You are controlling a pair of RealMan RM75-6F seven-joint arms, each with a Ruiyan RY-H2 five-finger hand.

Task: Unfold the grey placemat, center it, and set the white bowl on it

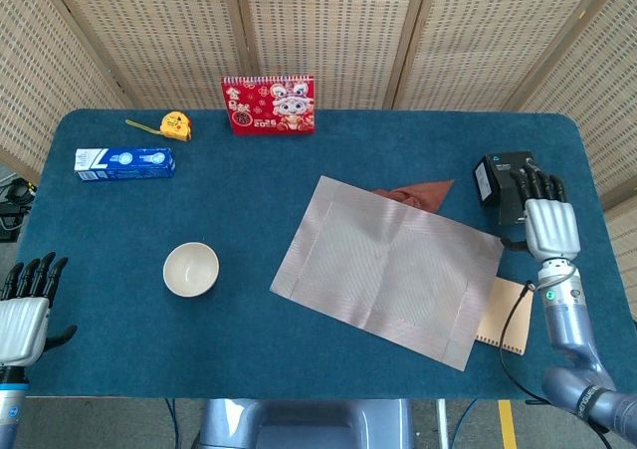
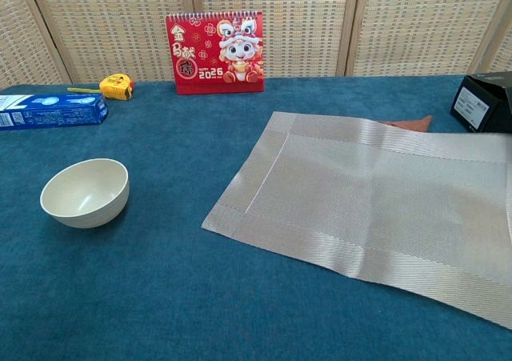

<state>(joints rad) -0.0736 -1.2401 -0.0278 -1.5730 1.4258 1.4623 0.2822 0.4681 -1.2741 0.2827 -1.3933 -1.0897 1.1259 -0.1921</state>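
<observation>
The grey placemat (image 1: pixel 388 268) (image 2: pixel 376 197) lies unfolded on the blue table, right of centre and turned at an angle, its far right corner still falling. The white bowl (image 1: pixel 190 269) (image 2: pixel 85 191) stands upright left of it, well apart. My right hand (image 1: pixel 550 226) hovers just past the mat's right corner with fingers spread and nothing in it; the chest view does not show it. My left hand (image 1: pixel 22 310) waits open at the table's front left corner, far from the bowl.
A black box (image 1: pixel 506 184) (image 2: pixel 483 102) sits by my right hand. A brown cloth (image 1: pixel 420 194) peeks from under the mat's far edge and a notebook (image 1: pixel 503 315) from its right. A red calendar (image 1: pixel 268 104), yellow tape measure (image 1: pixel 173 124) and blue box (image 1: pixel 124 162) line the back left.
</observation>
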